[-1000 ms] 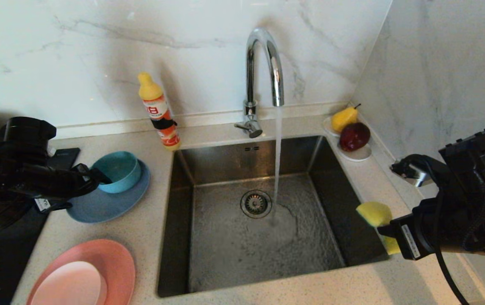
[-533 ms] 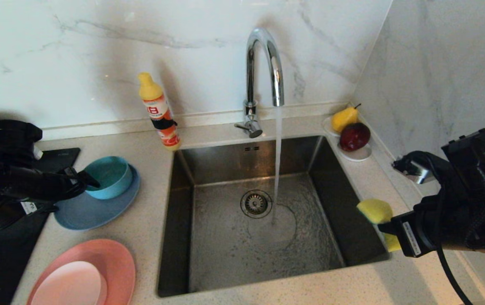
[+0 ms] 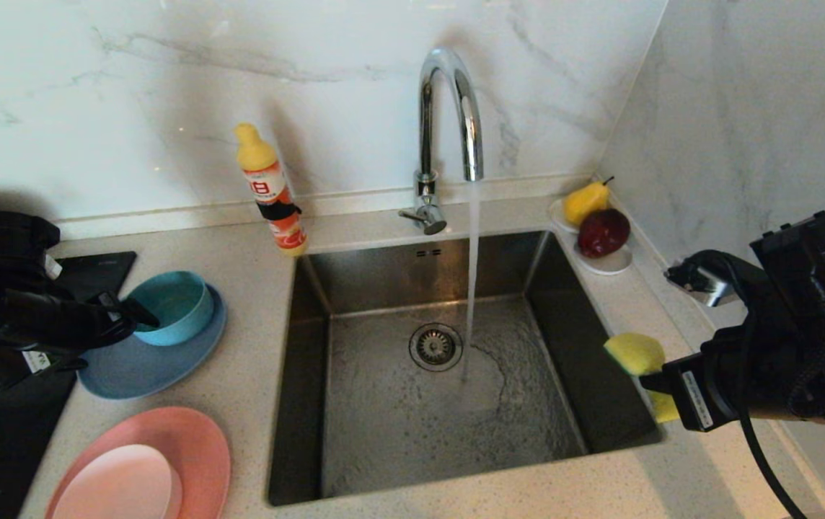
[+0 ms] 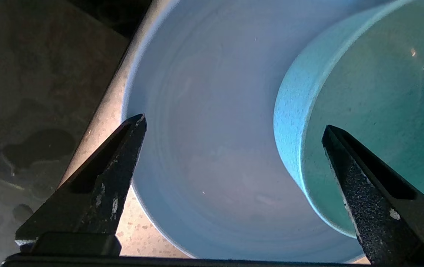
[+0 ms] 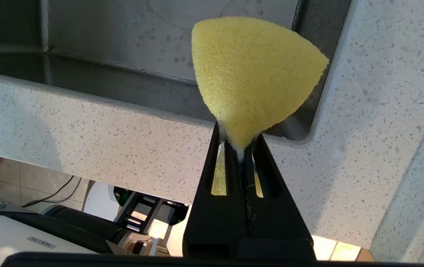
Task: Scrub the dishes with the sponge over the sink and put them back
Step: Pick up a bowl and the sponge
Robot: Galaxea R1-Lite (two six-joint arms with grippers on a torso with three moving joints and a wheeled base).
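The left gripper (image 3: pixel 140 315) has its fingers spread wide around the near wall of the teal bowl (image 3: pixel 171 306), which sits on the grey-blue plate (image 3: pixel 149 364). Right of the running tap (image 3: pixel 448 108), at the sink (image 3: pixel 448 375) edge, the right gripper (image 3: pixel 654 382) pinches the sponge (image 3: pixel 634 353).
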